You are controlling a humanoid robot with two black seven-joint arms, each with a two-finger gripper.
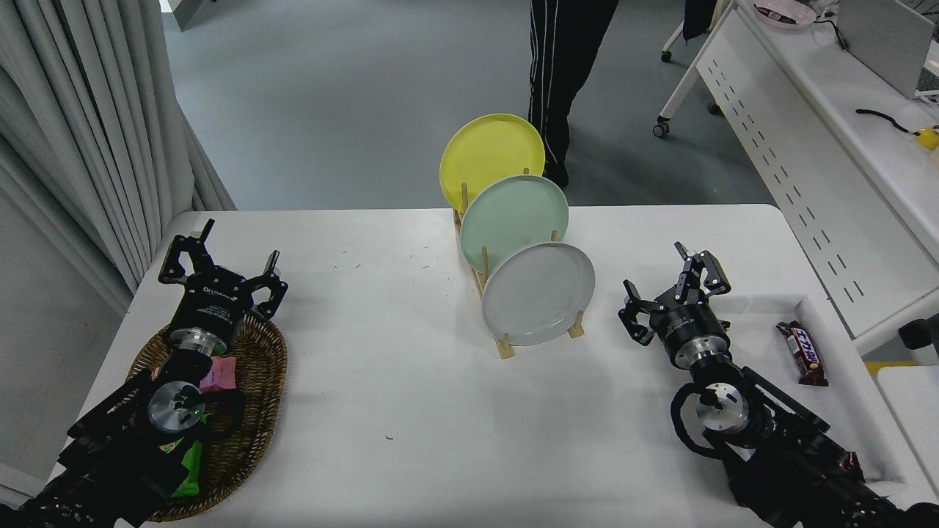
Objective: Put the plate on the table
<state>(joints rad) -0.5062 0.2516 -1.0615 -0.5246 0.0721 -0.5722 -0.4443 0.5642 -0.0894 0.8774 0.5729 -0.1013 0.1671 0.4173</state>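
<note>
**My open pincer, one reach short of the gray plate**

My right gripper (673,290) hangs spread wide and empty over the table (381,381), to the right of the gray plate (538,293) and clear of it. Nothing is between its fingers. My left gripper (220,268) is parked at the lower left above the wicker basket (264,381), its fingers also apart, and I see no part for it in this job.

The plate stands on edge in the nearest slot of the wooden rack (506,345), leaning back toward the mint-green plate (513,220), with the yellow plate (491,158) in the slot behind that one. Its face is turned toward me and its right rim is the part closest to my fingers.

I judge the step in hand to be the approach and grasp; nothing of the placing is done yet. To do it well, I would come in at that near right rim, with one finger in front of the face and one behind, and close only on the edge. The finger behind needs care: the gap to the green plate looks slim, and a nudge there could rock the neighbours or the rack. The rack's pegs hold the plate low down, so I would lift up out of the slot before swinging sideways. The white tray (843,411) with the chocolate bar (803,353) sits at my right, so the open stretch in front of the rack looks like the better spot to lay the plate flat.
</note>
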